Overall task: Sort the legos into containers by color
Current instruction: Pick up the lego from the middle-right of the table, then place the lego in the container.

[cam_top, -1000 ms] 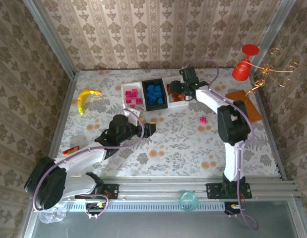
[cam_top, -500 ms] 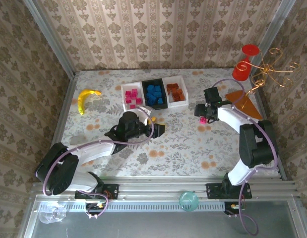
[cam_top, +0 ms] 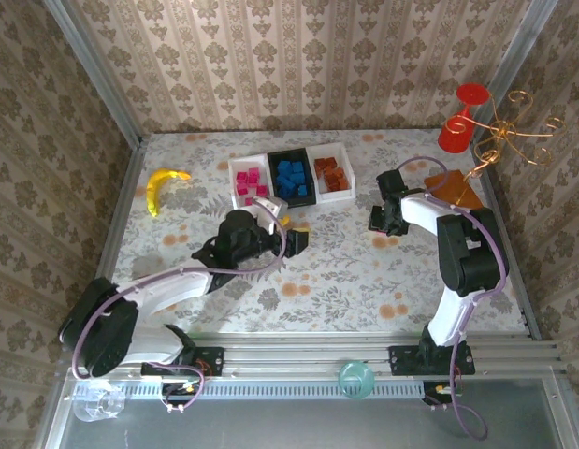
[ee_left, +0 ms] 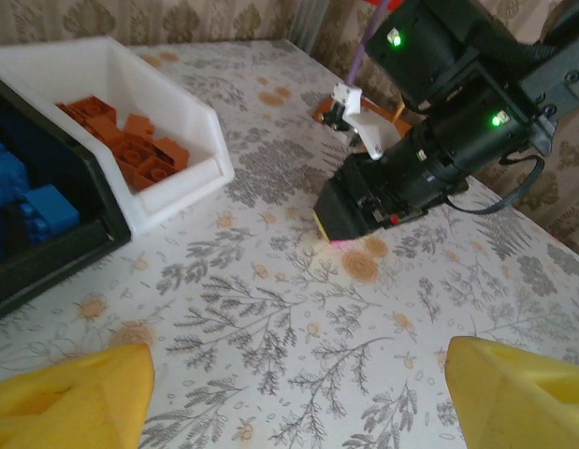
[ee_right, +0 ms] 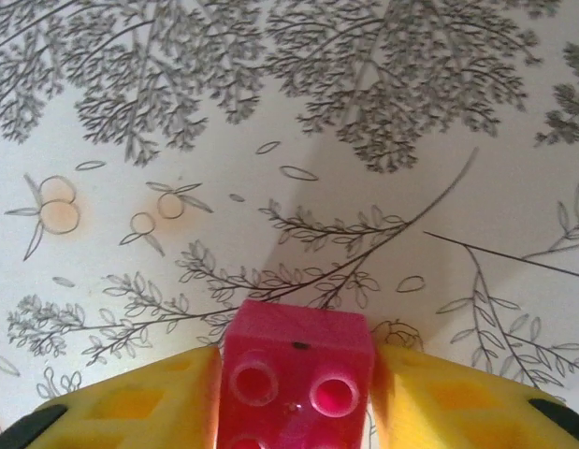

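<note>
Broadly, the floral bench (cam_top: 345, 271) carries two arms reaching in from the near edge. The left arm (cam_top: 167, 285) stretches toward the middle, and the right arm (cam_top: 457, 253) bends back left toward the middle. Three trays sit side by side at far centre: a white tray (cam_top: 232, 178) on the left with pink legos (cam_top: 250, 182), a black tray (cam_top: 291, 153) in the middle with blue legos (cam_top: 293, 178), and a white tray (cam_top: 336, 195) on the right with orange legos (cam_top: 332, 173). An orange plate (cam_top: 453, 190) lies near the right edge, and a banana (cam_top: 163, 187) lies at far left.

The left end effector (cam_top: 296, 232) hangs just near of the trays. Its yellow fingers (ee_left: 69, 402) are spread wide with nothing between them.

The right end effector (cam_top: 376, 222) is low over the bench, right of the trays and well apart from them. It is clenched on a single pink lego (ee_right: 298, 360), studs up. Both yellow fingers press its sides, and the lego sits at or just above the cloth; which, I cannot tell.
</note>
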You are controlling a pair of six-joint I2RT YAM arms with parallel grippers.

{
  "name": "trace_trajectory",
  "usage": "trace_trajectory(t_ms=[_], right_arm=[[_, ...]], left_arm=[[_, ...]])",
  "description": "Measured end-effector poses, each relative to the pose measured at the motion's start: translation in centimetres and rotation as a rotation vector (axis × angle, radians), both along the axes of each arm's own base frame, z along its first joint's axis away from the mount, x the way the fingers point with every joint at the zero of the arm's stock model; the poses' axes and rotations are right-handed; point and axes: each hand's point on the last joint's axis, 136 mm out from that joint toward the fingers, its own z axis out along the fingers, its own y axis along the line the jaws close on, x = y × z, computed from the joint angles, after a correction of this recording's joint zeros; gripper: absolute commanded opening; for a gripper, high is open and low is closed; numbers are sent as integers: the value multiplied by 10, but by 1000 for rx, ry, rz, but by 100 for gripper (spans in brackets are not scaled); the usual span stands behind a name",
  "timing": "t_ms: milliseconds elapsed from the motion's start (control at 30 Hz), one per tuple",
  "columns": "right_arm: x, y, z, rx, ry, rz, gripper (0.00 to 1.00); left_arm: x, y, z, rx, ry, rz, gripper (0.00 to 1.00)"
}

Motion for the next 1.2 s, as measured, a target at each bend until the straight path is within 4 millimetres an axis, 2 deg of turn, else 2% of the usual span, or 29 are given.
trace_trajectory(t_ms=[167, 233, 300, 400, 500, 600, 733, 800, 900, 1067, 1200], right_arm=[[4, 19, 5, 74, -30, 40, 31], [3, 35, 11, 115, -51, 78, 31], [5, 59, 23, 162, -90, 132, 31], [7, 106, 44, 228, -144, 233, 30], [10, 163, 72, 301, -210, 349, 29], [18, 227, 109, 387, -303, 463, 29], [28, 294, 140, 466, -396, 571, 29], [34, 318, 144, 490, -423, 600, 29], [47, 342, 139, 510, -444, 613, 29], [82, 364, 117, 502, -463, 600, 30], [105, 378, 107, 478, -491, 604, 36]], left_arm=[[9, 29, 15, -18, -46, 100, 83], [13, 43, 17, -22, -59, 147, 84], [17, 59, 19, -30, -66, 193, 84], [25, 84, 20, -43, -58, 272, 85], [34, 113, 22, -52, -36, 360, 85], [40, 144, 21, -53, -3, 452, 85], [41, 178, 13, -34, 52, 554, 85], [39, 191, 8, -23, 76, 590, 86], [34, 200, 4, -22, 91, 614, 85], [26, 198, -3, -23, 117, 595, 86], [24, 196, -6, -22, 128, 579, 85]])
